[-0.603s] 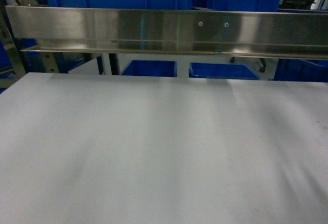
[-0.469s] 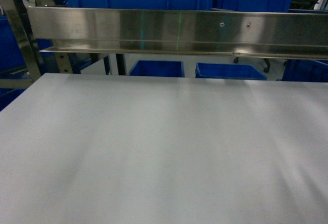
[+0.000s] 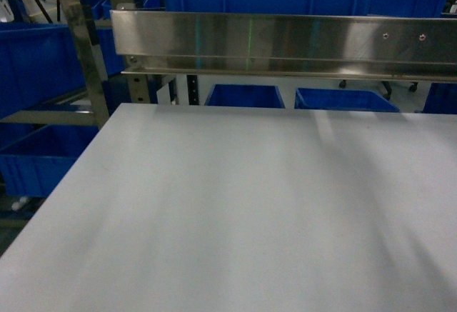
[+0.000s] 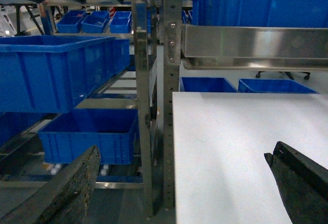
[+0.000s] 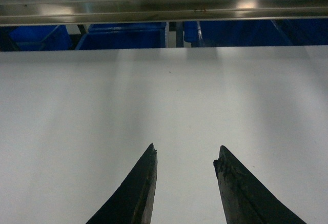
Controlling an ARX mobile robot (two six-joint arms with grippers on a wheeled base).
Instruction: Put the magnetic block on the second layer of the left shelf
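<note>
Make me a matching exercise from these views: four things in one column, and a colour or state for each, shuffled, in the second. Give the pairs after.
Column 1
1. tabletop
2. large bin on the left rack
3. horizontal rail above the table's far edge
4. left tool

Column 2
A. shiny stainless steel
B. open, with nothing between its fingers
C. flat grey-white
D. blue plastic

Pairs: 1-C, 2-D, 3-A, 4-B
</note>
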